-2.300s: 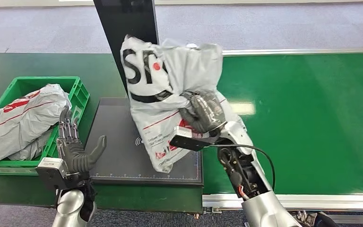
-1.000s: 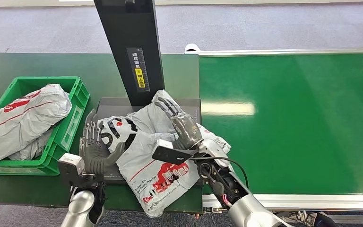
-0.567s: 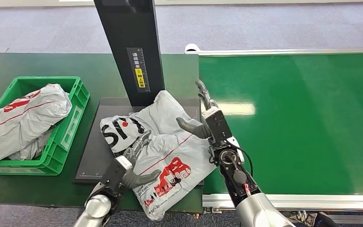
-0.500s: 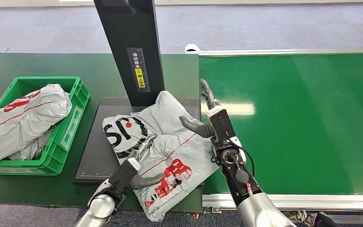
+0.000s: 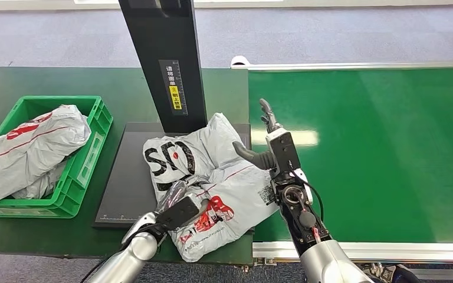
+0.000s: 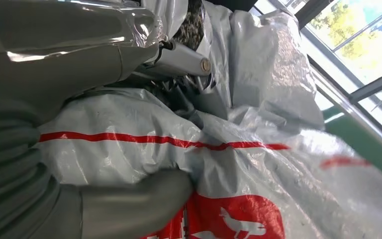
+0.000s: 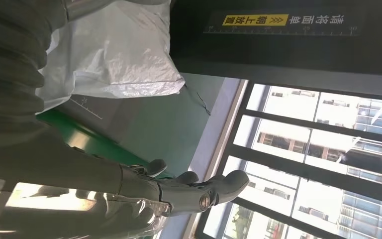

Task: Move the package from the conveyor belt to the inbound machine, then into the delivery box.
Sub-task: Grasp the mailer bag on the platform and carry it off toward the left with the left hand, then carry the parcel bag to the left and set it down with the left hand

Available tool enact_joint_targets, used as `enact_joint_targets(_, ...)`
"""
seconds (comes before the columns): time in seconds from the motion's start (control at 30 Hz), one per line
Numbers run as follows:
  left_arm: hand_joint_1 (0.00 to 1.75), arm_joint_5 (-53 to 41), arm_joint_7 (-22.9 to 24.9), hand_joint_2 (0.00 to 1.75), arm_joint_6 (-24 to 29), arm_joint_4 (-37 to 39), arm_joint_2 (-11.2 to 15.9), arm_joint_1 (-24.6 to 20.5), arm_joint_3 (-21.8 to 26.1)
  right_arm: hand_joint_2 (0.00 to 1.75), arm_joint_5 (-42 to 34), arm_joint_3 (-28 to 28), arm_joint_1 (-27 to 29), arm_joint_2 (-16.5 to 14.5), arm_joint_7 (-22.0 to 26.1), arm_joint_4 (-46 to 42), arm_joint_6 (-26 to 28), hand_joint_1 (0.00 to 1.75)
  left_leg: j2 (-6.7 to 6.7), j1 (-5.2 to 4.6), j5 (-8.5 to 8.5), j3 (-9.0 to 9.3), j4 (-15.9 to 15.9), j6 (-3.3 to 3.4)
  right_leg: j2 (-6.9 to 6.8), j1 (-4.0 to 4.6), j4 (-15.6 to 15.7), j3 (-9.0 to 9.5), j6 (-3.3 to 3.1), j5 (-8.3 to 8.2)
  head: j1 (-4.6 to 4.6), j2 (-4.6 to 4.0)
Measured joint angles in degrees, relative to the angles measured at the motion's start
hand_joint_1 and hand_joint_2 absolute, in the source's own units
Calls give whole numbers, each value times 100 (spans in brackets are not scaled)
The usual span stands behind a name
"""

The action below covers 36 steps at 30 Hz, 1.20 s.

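The package (image 5: 218,177), a grey plastic bag with black letters and red print, lies crumpled on the black plate of the inbound machine (image 5: 127,177), at the foot of its dark column (image 5: 165,59). My left hand (image 5: 180,200) grips the package's near-left part. In the left wrist view a fold of the package (image 6: 258,164) sits between the thumb (image 6: 134,206) and the fingers (image 6: 179,57). My right hand (image 5: 265,138) stands open beside the package's right edge, fingers stretched away from me and holding nothing. The right wrist view shows those spread fingers (image 7: 199,191) and the package (image 7: 114,55) behind them.
A green crate (image 5: 97,127) on the dark green table at the left holds other grey bags (image 5: 23,150). The green conveyor belt (image 5: 377,153) runs along the right, with a metal rail on its near edge. The column rises just behind the package.
My right hand set the package down on the plate, let go and drew back to its right side. My left hand came in and took hold of the package, which has shifted slightly right.
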<state>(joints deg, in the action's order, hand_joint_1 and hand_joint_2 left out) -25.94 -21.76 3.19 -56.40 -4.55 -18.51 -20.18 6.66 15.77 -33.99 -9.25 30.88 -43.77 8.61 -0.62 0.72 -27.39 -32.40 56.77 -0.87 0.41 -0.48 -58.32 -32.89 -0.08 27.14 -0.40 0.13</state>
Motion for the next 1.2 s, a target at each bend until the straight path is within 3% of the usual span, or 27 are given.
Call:
enact_joint_targets(0.2, 175, 608, -618, 175, 134, -134, -49, 118, 256, 175, -88, -11, 6, 61, 75, 2, -2, 0, 2, 0, -1, -6, 0, -1, 1, 0, -1, -10, 0, 0, -1, 0)
enact_joint_targets(0.53, 175, 1301, -1488, 175, 965, -867, -138, 343, 692, 175, -198, -67, 70, 104, 111, 2, 4, 0, 3, 0, -1, -20, 0, -1, 1, 0, -1, -23, 0, 0, -1, 0)
enact_joint_targets(0.67, 175, 1411, -1774, 175, 1602, -1350, -134, 469, 845, 175, -217, -81, 85, 123, 141, 2, 4, 0, 3, 0, -2, -21, 0, -1, 1, 0, -1, -24, 0, 0, -1, -1)
enact_joint_targets(0.8, 175, 1441, -1823, 175, 2694, -2124, -32, 577, 861, 175, -244, -88, 109, 154, 157, 2, -22, 0, 2, 1, -2, -25, 0, -1, 1, 1, -1, -27, 0, 0, -2, 0)
enact_joint_targets(0.93, 175, 1060, -1824, 175, 3532, -2951, 134, 590, 811, 175, -258, -90, 106, 175, 160, 2, -57, 0, 1, 1, -1, -26, 0, -1, 0, 1, -1, -27, 0, 0, -1, -1)
enact_joint_targets(1.2, 175, -760, -1826, 175, 3642, -4624, 13, 627, 1205, 175, -293, -90, 83, 186, 160, 20, -164, 0, 2, 0, -1, -26, 0, -1, 1, 1, -1, -27, 0, 0, -1, 0)
